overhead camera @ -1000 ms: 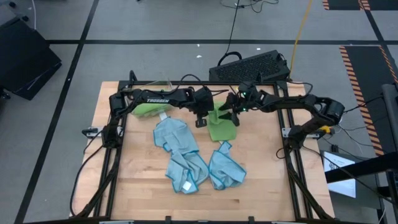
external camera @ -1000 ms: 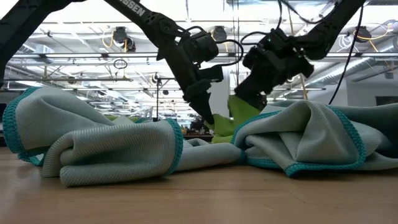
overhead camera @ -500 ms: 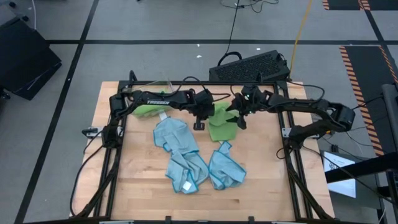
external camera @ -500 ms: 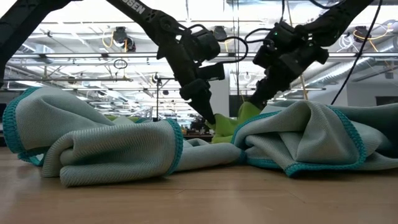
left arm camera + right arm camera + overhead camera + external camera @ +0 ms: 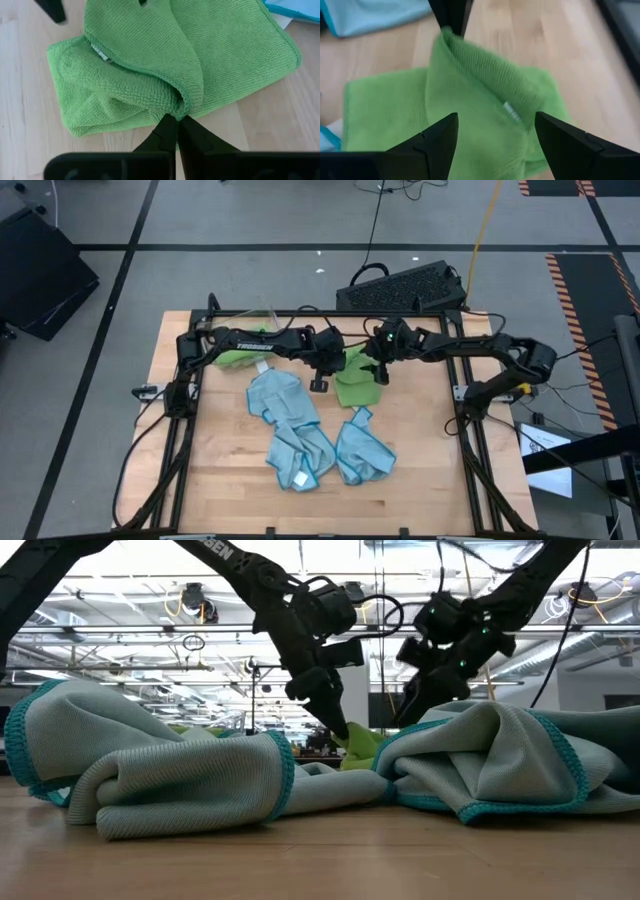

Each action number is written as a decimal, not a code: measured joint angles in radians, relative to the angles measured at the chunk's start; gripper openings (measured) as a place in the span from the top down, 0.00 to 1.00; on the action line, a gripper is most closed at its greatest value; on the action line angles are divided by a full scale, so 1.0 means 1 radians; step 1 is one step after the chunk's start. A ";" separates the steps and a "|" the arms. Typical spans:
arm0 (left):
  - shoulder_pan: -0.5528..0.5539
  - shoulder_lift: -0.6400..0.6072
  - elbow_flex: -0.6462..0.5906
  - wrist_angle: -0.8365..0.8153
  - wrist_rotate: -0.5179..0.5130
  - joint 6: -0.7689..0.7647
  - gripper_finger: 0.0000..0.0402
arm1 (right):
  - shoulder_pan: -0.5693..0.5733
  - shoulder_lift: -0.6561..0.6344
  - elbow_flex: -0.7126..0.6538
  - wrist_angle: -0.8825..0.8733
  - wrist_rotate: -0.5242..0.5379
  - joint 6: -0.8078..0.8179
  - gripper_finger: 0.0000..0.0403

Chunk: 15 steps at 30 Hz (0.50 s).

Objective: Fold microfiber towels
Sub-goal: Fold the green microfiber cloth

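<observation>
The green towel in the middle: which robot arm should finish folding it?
Probably the left. Its tool is shut on the green towel, pinching an edge. The right tool hangs open just above the cloth, holding nothing, so it would first have to grab.

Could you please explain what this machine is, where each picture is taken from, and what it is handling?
It is a robot with two dark arms at a wooden table, each ending in a two-finger gripper. One picture looks straight down, one looks level across the tabletop, and two come from cameras on the wrists. Light blue towels lie crumpled in the middle; more green cloth sits at the far left. The left gripper is shut, pinching a fold of the lime green towel. The right gripper hovers open just above that same towel, holding nothing.
</observation>
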 joint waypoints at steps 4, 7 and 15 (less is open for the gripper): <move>0.000 0.000 0.000 -0.001 -0.015 0.002 0.96 | 0.000 0.033 0.000 -0.011 -0.005 0.083 0.37; 0.001 0.000 0.000 -0.003 -0.018 0.002 0.97 | -0.006 0.026 0.000 -0.014 0.000 0.177 0.37; 0.001 0.000 0.000 -0.004 -0.019 0.016 0.96 | -0.072 0.032 0.000 -0.017 0.073 0.483 0.37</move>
